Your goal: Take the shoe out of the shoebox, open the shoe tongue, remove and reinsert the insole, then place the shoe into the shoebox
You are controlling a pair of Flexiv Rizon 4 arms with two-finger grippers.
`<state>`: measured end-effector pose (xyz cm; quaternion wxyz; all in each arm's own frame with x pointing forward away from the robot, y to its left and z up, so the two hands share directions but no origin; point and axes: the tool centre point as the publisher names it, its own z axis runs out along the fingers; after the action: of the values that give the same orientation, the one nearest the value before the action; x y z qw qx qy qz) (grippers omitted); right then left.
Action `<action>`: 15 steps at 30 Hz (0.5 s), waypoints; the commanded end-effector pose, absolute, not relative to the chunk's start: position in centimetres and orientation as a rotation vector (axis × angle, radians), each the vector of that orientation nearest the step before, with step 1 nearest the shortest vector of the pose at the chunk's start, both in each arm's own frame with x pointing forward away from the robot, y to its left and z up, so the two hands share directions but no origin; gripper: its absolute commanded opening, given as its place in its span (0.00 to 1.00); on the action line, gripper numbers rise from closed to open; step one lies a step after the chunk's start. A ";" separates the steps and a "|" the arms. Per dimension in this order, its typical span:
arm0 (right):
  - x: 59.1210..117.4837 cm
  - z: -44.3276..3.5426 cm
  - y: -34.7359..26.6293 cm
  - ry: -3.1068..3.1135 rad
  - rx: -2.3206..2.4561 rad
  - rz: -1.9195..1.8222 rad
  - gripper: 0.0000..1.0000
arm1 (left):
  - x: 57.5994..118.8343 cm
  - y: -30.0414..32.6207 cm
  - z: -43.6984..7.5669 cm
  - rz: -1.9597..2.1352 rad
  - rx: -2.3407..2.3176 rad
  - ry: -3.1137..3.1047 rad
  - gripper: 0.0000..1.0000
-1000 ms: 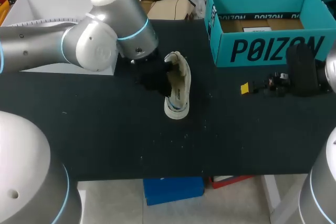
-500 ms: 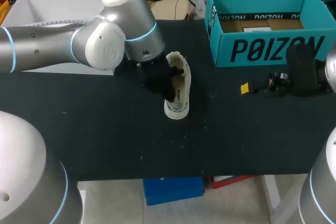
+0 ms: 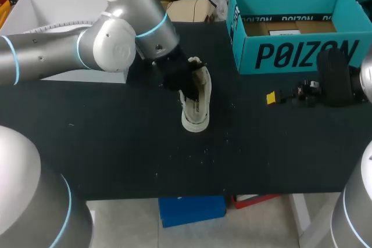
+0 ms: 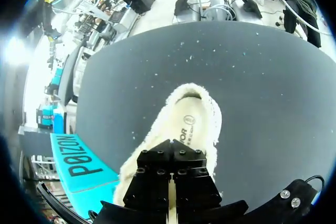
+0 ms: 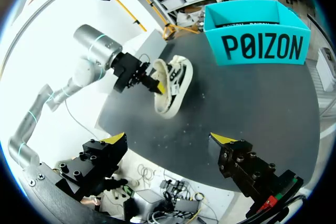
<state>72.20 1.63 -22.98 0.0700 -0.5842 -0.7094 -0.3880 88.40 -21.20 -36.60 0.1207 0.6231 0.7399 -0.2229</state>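
Note:
A cream fleece-lined shoe (image 3: 197, 111) stands upright in the middle of the black table, its opening turned up toward my left gripper (image 3: 185, 85). In the left wrist view the black fingers (image 4: 157, 177) are pressed together on the fleecy rim of the shoe (image 4: 197, 121), with the insole showing ahead. From the right wrist view, the left gripper (image 5: 157, 83) has a yellow tip at the opening of the shoe (image 5: 177, 85). The teal shoebox (image 3: 296, 53) stands open at the back right. My right gripper (image 3: 279, 97) hangs open in front of it, holding nothing.
A white box (image 3: 40, 10) sits at the back left beside my left arm. The shoebox (image 5: 262, 48) holds a brown cardboard sheet. My right gripper (image 5: 169, 139) stands well away from the shoe, with bare black table between them.
My left arm has swung and turned at the shoe, its gripper shifting slightly toward the back. The shoe has stayed in place. The right arm has kept still.

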 end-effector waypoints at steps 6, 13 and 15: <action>72.2 -23.1 1.7 -2.134 -1.760 -1.169 1.00 | 90.6 -16.2 -30.5 -0.718 1.436 2.009 0.00; 72.2 -23.1 1.7 -2.134 -1.760 -1.169 1.00 | 93.3 -15.3 -30.1 -0.669 1.283 2.028 0.00; 72.2 -23.1 1.7 -2.134 -1.760 -1.169 1.00 | 94.0 -15.3 -30.1 -0.657 1.269 2.032 0.00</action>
<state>72.20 1.63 -22.98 0.0700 -0.5842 -0.7094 -0.3880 94.27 -15.05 -29.53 0.2914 0.4968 0.7777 -0.2521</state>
